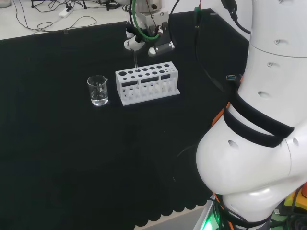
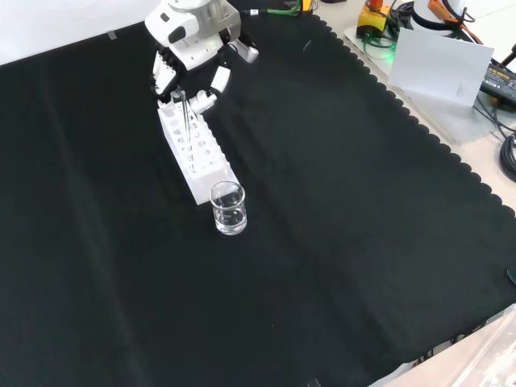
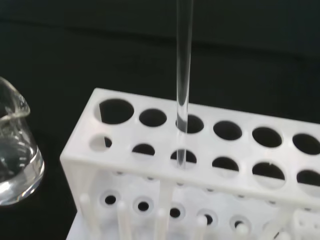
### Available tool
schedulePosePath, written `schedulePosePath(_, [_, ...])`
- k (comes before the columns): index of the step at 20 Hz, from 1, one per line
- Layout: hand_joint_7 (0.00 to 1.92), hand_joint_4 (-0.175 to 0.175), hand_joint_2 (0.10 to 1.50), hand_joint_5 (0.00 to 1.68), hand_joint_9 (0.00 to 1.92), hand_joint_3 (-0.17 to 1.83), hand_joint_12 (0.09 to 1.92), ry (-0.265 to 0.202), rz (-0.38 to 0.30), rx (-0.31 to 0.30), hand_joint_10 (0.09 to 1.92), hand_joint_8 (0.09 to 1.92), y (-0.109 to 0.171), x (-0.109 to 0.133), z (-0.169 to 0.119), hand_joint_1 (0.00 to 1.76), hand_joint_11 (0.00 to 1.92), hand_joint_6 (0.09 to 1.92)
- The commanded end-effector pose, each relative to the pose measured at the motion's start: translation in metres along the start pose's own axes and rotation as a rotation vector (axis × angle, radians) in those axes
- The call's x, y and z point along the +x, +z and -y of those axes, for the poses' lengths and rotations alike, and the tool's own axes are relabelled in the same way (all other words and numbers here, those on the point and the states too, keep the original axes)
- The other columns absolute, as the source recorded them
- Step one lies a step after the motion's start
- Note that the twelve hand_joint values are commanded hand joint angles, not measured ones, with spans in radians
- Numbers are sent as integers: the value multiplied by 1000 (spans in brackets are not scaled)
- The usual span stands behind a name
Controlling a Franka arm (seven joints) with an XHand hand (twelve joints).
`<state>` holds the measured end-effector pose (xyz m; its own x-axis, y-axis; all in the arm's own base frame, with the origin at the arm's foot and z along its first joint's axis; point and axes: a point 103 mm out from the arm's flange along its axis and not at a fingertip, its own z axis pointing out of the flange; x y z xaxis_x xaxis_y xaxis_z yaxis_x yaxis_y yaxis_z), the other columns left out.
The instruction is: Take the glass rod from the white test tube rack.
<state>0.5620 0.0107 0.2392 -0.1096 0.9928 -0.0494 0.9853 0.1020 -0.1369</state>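
Black cloth covers your counter (image 1: pixel 72 158), bare in front of the rack. Your hand (image 1: pixel 144 40) hangs over the white test tube rack (image 1: pixel 146 86), fingers curled around the glass rod's (image 1: pixel 135 61) top. Wrist view shows that the rod's lower end still passes through a front-row hole. A glass beaker (image 1: pixel 98 90) of clear liquid stands just beside the rack's end.

The glass rod (image 3: pixel 183 85) runs past the wrist view's edge, its top and any grip cut off
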Motion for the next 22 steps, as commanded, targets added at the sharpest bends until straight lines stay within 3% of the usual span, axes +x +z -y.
schedulePosePath(1, [904, -175, 890, 689, 1212, 590, 1039, 17, -21, -24, 733, 872, 1, 4, -4, 925, 1205, 894])
schedulePosePath(5, [975, -175, 866, 762, 1305, 634, 871, 30, -41, -21, 672, 877, 4, 0, -6, 1012, 1412, 884])
schedulePosePath(7, [1008, -175, 1014, 810, 1324, 354, 822, 33, -36, -6, 676, 883, 5, -2, -7, 1077, 1468, 1109])
schedulePosePath(10, [1030, -175, 1144, 838, 1306, 87, 819, 30, -43, -20, 752, 882, 6, -5, -7, 1108, 1469, 1200])
schedulePosePath(14, [1045, -175, 1161, 866, 1296, 25, 828, 32, -57, -74, 769, 868, 5, -4, -5, 1118, 1481, 1176])
schedulePosePath(16, [1087, -175, 1153, 893, 1332, 13, 763, 42, -57, -134, 725, 854, 3, -4, -5, 1129, 1540, 1138])
schedulePosePath(18, [1135, -143, 1133, 967, 1387, -68, 650, 72, -51, -236, 755, 897, 1, -3, -4, 1223, 1539, 952])
schedulePosePath(19, [1179, -153, 1125, 1029, 1416, -117, 606, 86, -48, -267, 786, 869, -1, -3, -3, 1258, 1539, 826])
schedulePosePath(22, [1313, -173, 1074, 1246, 1524, -169, 554, 93, -19, -264, 756, 691, -13, -1, 1, 1310, 1572, 422])
